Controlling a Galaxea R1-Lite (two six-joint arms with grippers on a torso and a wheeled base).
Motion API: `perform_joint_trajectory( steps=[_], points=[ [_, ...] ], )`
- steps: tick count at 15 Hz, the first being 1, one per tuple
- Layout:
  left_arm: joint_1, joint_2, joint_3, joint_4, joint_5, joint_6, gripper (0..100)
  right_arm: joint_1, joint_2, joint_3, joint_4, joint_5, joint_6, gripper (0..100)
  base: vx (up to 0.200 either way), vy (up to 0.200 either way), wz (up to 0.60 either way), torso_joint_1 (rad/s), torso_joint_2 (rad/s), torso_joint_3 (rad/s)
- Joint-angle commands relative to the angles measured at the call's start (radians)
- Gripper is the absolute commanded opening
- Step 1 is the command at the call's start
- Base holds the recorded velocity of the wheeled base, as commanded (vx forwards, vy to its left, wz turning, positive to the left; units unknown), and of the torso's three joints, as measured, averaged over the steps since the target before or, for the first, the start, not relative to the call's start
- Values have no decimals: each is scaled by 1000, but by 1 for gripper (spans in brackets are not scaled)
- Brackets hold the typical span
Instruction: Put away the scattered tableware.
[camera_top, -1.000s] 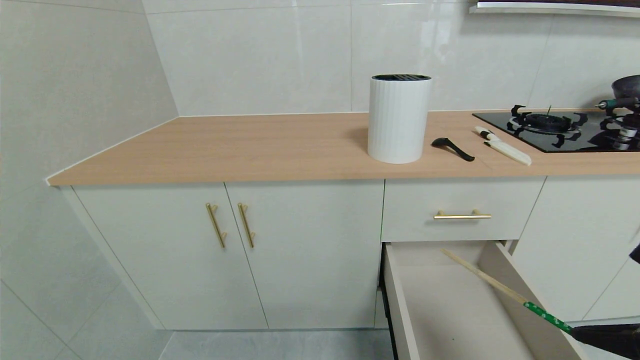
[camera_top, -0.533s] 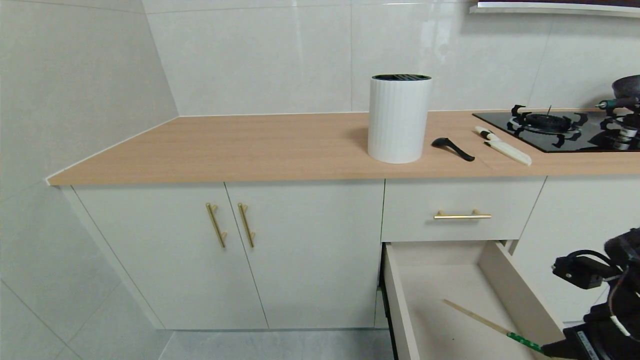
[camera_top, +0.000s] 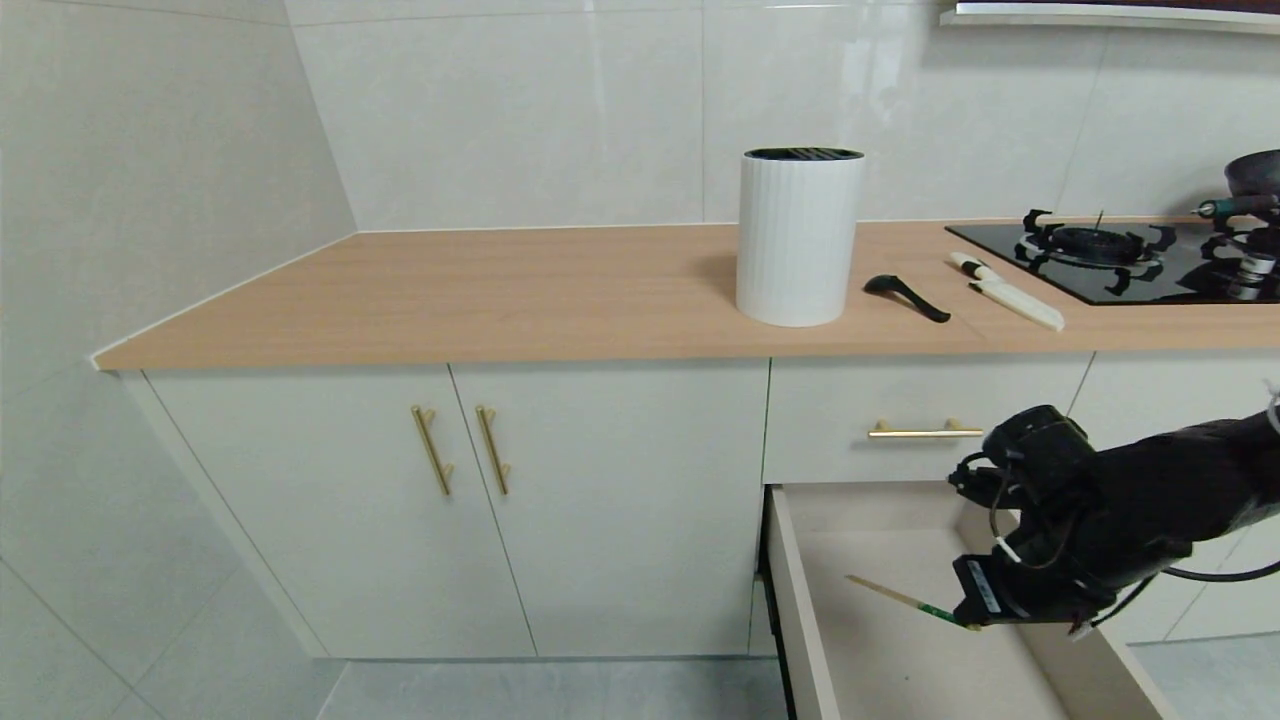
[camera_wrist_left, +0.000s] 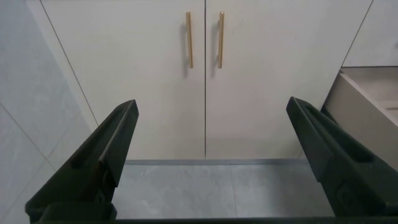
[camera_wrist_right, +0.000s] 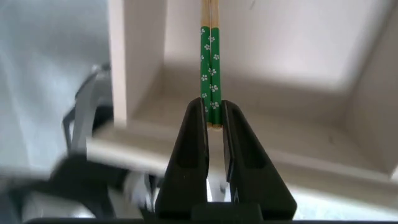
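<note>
My right gripper (camera_top: 968, 618) hangs over the open lower drawer (camera_top: 800, 620), shut on a pair of wooden chopsticks (camera_top: 895, 597) with green patterned ends. The right wrist view looks down on the chopsticks (camera_wrist_right: 209, 68) clamped between the fingers (camera_wrist_right: 194, 134), their tips pointing into the drawer (camera_wrist_right: 286, 43). On the wooden counter (camera_top: 500, 290) a black spoon (camera_top: 905, 295) and a white knife (camera_top: 1005, 292) lie to the right of a white ribbed utensil holder (camera_top: 798, 238). My left gripper (camera_wrist_left: 211, 155) is open and holds nothing, low in front of the double-door cabinet (camera_wrist_left: 205, 74).
A black gas hob (camera_top: 1120, 260) with a pan sits at the counter's far right. A closed drawer with a gold handle (camera_top: 925, 432) is directly above the open one. Cabinet doors with gold handles (camera_top: 460, 450) stand to the left. Tiled floor lies below.
My right arm has swung down and leftward into view, carrying the chopsticks from the drawer's right edge to over its interior. The counter items have not moved.
</note>
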Motion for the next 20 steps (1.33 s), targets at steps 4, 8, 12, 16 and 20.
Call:
perform_joint_trajectory(
  steps=[4,8,12,16,20],
  points=[
    [0,1,0,0,0,0,100,15,129,-130,-1,-19,10,0,0,0,0,-55,215,157],
    [0,1,0,0,0,0,100,14,143,-133,-9,-22,9,0,0,0,0,-93,432,338],
    [0,1,0,0,0,0,100,15,144,-124,-52,-22,7,0,0,0,0,-21,268,218],
    [0,1,0,0,0,0,100,15,156,-124,-53,-35,2,0,0,0,0,0,0,0],
    [0,1,0,0,0,0,100,18,261,-121,-81,-88,-51,0,0,0,0,-15,98,72]
  ],
)
